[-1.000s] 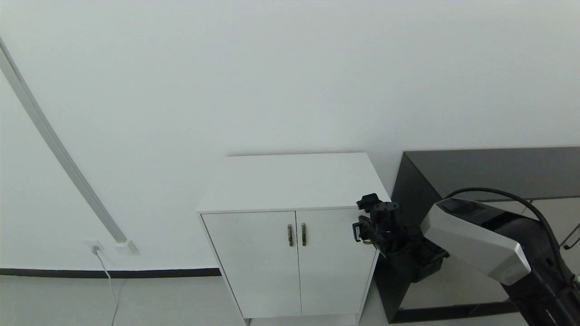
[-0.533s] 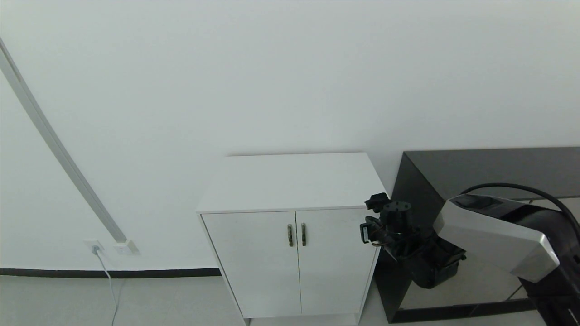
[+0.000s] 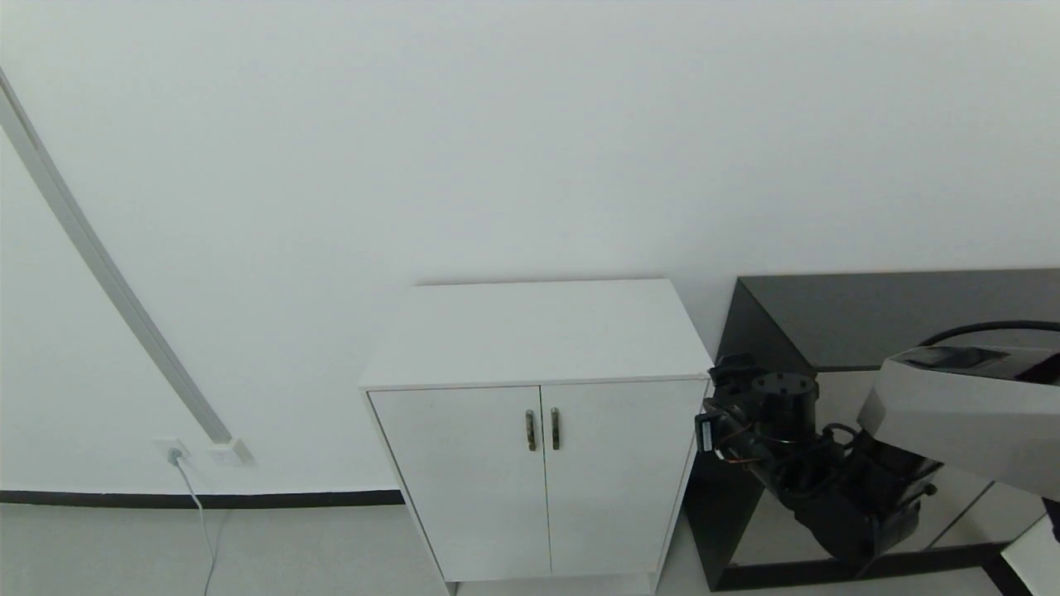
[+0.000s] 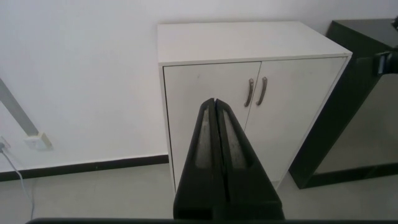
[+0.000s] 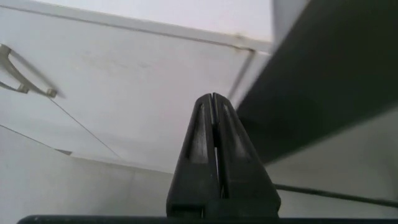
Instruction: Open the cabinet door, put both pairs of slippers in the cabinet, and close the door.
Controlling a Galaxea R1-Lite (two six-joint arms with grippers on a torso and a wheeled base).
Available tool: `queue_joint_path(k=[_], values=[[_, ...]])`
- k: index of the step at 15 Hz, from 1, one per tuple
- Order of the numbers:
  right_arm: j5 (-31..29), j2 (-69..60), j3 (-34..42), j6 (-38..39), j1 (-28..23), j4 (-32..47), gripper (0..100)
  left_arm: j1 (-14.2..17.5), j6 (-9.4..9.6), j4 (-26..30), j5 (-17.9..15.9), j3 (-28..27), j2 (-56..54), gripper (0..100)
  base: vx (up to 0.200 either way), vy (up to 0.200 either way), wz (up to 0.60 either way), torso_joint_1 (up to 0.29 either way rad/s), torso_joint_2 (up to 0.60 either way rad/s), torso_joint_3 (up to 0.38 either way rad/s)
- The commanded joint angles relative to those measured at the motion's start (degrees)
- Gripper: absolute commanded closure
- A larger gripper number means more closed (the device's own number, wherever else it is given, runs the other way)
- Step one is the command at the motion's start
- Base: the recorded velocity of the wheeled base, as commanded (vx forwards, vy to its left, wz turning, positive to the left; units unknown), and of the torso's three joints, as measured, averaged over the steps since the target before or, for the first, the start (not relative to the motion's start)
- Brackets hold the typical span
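The white cabinet (image 3: pixel 530 331) stands against the wall with both doors shut. Its two metal handles (image 3: pixel 542 430) meet at the middle seam. My right gripper (image 3: pixel 714 406) hangs beside the cabinet's upper right corner, in front of the black unit. In the right wrist view its fingers (image 5: pixel 213 99) are shut on nothing, level with the edge of the right door (image 5: pixel 124 93). My left gripper (image 4: pixel 215 102) is shut and empty, held well back from the cabinet (image 4: pixel 249 43) and facing its left door.
A black glossy unit (image 3: pixel 869 306) stands directly right of the cabinet. On the wall to the left are a socket with a plugged cable (image 3: pixel 174 454) and a slanted conduit (image 3: pixel 99 265). Pale floor (image 3: pixel 248 555) lies in front.
My right arm has drawn back to the right, off the front of the right door to beyond the cabinet's corner. The doors stay shut.
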Motion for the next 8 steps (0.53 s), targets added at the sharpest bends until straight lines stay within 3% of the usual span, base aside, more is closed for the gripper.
queue_joint_path(k=[1,8], values=[[-0.32,-7.71,8.34,-0.22,-2.18,-2.5,100,-0.07,-0.01,0.0,-0.02,0.05,-0.01,100,0.0,0.0,0.0,0.0,0.0,0.0],[-1.81,-15.27,23.29,-0.48,-8.95,-8.83,100,-0.07,-0.01,0.0,-0.02,-0.04,-0.01,100,0.0,0.0,0.0,0.0,0.0,0.0]])
